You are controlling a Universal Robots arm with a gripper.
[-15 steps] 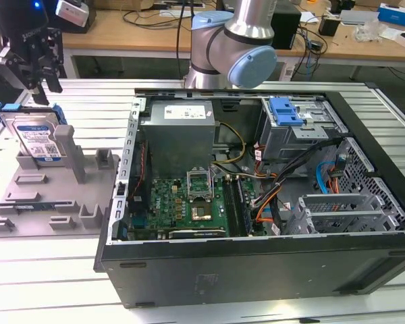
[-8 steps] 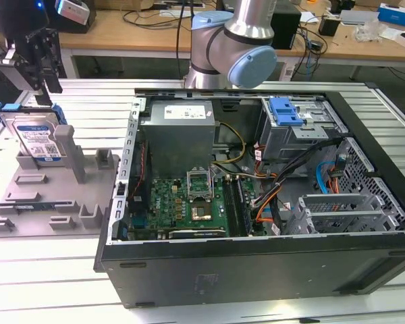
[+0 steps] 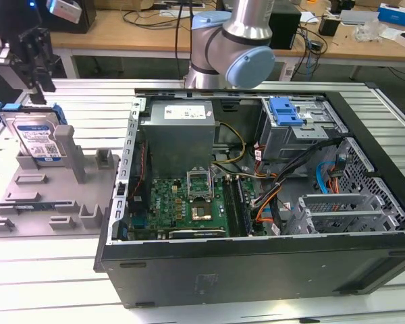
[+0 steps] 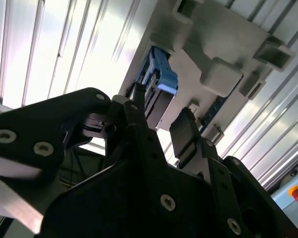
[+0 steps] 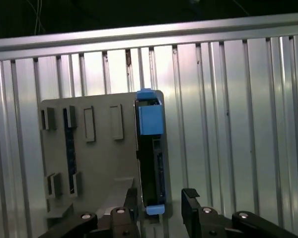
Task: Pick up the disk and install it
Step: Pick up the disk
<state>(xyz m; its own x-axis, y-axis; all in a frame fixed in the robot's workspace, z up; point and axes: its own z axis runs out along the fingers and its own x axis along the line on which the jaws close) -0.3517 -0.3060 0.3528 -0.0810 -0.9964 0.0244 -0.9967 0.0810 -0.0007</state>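
Note:
The disk (image 3: 38, 137) stands on edge in a slot of the grey holder (image 3: 47, 196) at the exterior view's left, its white-and-blue label facing out and a blue bracket around its edges. My gripper (image 3: 40, 84) hangs just above its top edge. In both wrist views the disk (image 5: 151, 148) (image 4: 160, 78) appears edge-on. The gripper (image 5: 160, 197) is open, with one black finger on each side of the disk's line and nothing clasped. Its fingertips (image 4: 185, 130) are still apart from the bracket.
An open computer case (image 3: 256, 270) lies on the slatted metal table (image 3: 47, 290), with a grey power-supply box (image 3: 179, 135), a green motherboard (image 3: 182, 202) and a drive bay with a blue latch (image 3: 285, 111). The arm's elbow (image 3: 236, 50) rises behind the case.

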